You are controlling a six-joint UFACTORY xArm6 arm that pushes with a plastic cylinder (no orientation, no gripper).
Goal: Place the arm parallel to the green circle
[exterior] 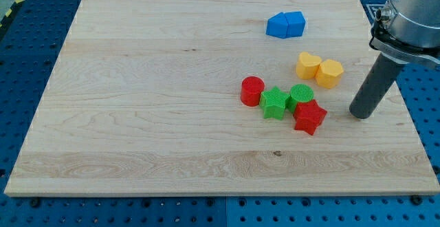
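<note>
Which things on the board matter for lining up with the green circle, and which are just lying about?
Job:
green circle
my tip, to the circle's right, apart from it

Lying about:
green star
red star
red cylinder
two yellow blocks
two blue blocks

Setting: robotics lab bench. A pale wooden board (172, 82) lies on a blue perforated metal table (27, 62) with a regular grid of mounting holes, visible along the frame's left, right and bottom edges; yellow-black hazard tape (14, 5) shows at upper left. At upper right a grey industrial arm (412, 10) carries a dark rod above small moulded coloured blocks (289, 100).
</note>
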